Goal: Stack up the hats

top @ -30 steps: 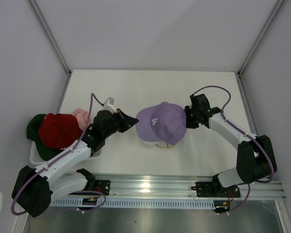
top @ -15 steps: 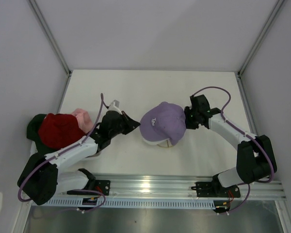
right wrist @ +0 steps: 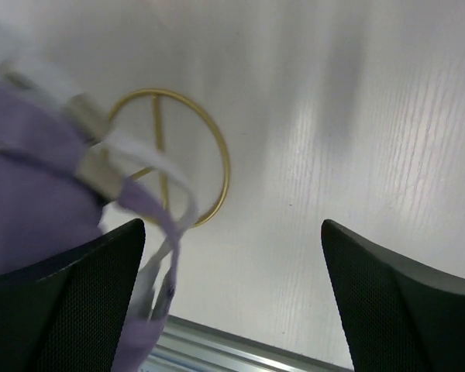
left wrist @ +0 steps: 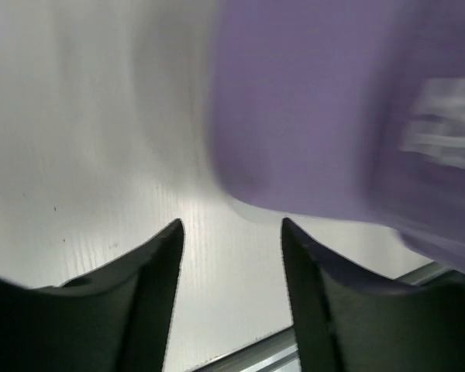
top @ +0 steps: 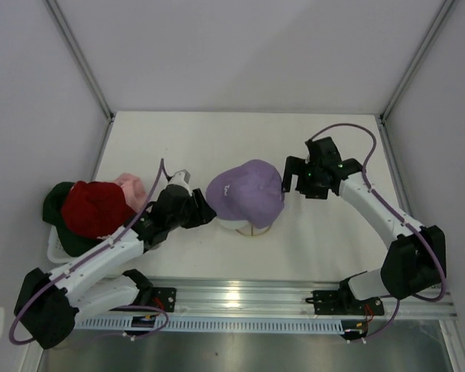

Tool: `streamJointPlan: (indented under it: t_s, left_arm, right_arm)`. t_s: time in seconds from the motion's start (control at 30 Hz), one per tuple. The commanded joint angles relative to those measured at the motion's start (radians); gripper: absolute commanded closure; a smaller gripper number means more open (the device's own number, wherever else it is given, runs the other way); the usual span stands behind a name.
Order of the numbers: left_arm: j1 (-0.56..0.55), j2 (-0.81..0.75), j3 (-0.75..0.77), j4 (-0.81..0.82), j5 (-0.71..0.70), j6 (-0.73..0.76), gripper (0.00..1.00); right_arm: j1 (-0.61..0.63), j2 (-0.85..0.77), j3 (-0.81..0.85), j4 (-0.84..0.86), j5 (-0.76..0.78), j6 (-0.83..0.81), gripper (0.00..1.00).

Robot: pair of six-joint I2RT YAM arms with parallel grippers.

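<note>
As the left gripper has just let go and is drawing back, its fingers stand parted and grip nothing, with the brim of the lavender cap just ahead of their tips. That cap sits over the gold wire stand at mid-table, and it has slid a little leftward within the past second. Beyond it, the right gripper has backed off the cap's rear strap, its fingers spread wide and empty. I judge the cap freed on the far side and just released at the brim, probably to stay on the stand while the left gripper goes to the heap at the table's left edge. Five caps show: one red cap, one dark green cap and one pink cap, piled together over one white tray, plus the lavender one and a white one under it. No black cap is visible.
</note>
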Motion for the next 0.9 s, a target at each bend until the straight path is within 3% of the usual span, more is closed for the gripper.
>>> streamJointPlan:
  t_s: [0.0, 0.3, 0.47, 0.5, 0.6, 0.77, 0.87]
  left_arm:
    - [-0.008, -0.079, 0.157, -0.078, -0.050, 0.139, 0.40]
    - [-0.006, -0.182, 0.316, -0.265, -0.170, 0.269, 0.18]
    - [0.001, -0.217, 0.448, -0.368, -0.354, 0.329, 0.00]
    - [0.014, -0.223, 0.463, -0.421, -0.387, 0.329, 0.01]
    - [0.165, -0.217, 0.551, -0.547, -0.380, 0.294, 0.01]
    - [0.461, -0.280, 0.546, -0.571, -0.311, 0.303, 0.01]
    - [0.593, -0.305, 0.562, -0.640, -0.355, 0.242, 0.10]
  right_arm:
    - [0.002, -0.074, 0.152, -0.103, 0.006, -0.012, 0.00]
    - [-0.088, -0.169, 0.212, -0.165, -0.038, 0.027, 0.00]
    - [-0.160, -0.232, 0.241, -0.191, -0.081, 0.006, 0.00]
    - [-0.165, -0.252, 0.262, -0.191, -0.089, -0.002, 0.00]
    - [-0.167, -0.278, 0.294, -0.173, -0.121, -0.023, 0.00]
    - [-0.165, -0.292, 0.265, -0.085, -0.193, -0.016, 0.00]
    - [-0.165, -0.272, 0.245, -0.055, -0.236, -0.005, 0.00]
